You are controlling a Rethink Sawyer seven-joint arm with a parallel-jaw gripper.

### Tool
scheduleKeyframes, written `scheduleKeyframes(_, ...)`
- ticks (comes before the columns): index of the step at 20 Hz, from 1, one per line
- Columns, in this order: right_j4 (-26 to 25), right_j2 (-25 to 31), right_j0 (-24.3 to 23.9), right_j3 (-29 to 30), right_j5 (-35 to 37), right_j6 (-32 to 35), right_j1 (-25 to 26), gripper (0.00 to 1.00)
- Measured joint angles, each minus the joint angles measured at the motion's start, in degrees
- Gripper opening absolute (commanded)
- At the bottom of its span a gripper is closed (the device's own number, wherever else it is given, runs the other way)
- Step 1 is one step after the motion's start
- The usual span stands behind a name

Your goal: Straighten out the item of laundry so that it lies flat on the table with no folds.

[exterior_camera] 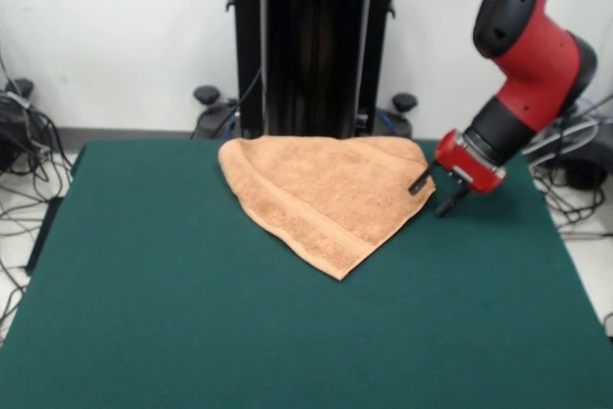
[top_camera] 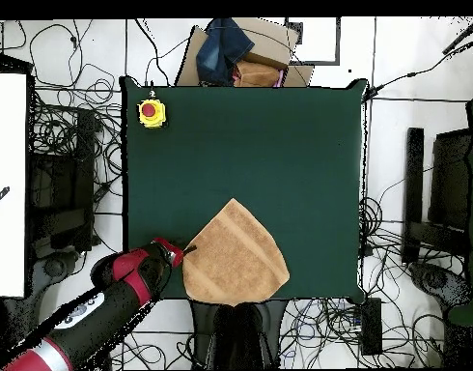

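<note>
Your towel lies folded into a rough triangle at the far middle of the green table, its point aimed at the near edge; one woven band runs along the lower left side. In the front view the gripper sits at the towel's right corner, fingers spread apart, one fingertip touching the cloth edge, nothing clamped. A yellow box with a red button sits at a table corner in the overhead view.

We are in a robotics lab: a red arm stands over a green table, loose cables sprawl across the tiled floor on every side, and a yellow emergency-stop button sits at one table corner.
</note>
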Motion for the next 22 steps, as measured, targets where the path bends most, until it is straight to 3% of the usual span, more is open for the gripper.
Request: scheduleKeyframes(22, 0.0, 0.0, -1.1, 3.3, 0.0, 0.0, -2.5, 1.00)
